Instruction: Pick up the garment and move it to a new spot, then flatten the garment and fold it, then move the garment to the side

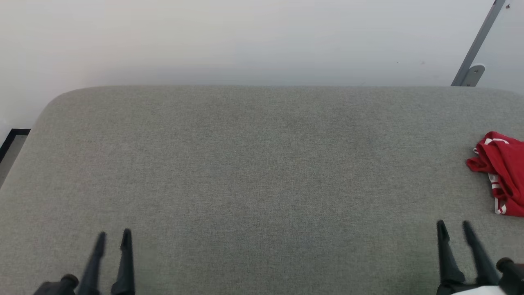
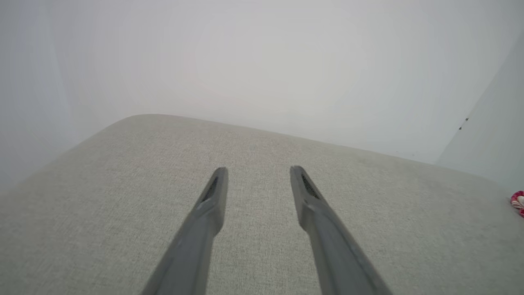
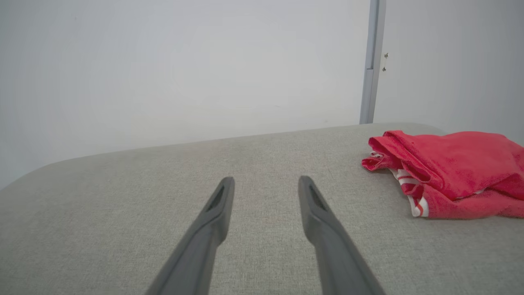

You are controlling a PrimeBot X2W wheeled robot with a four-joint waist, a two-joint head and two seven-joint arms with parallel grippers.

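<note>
Garment [image 1: 501,172] crumpled in a heap at the far right of the grey fabric surface [image 1: 262,164], red with white striped trim showing; left claw [image 1: 114,234] spread, nothing between its fingers, over the near left; right claw [image 1: 453,224] spread likewise, empty, near the garment but apart from it; pale wall [image 1: 245,41] behind.

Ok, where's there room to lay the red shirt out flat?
Nearly all the gray top is bare: the wide stretch from its left edge to the shirt, between the far edge and the left pincer and right pincer. Only the right side is crowded, where the shirt lies bunched.
</note>
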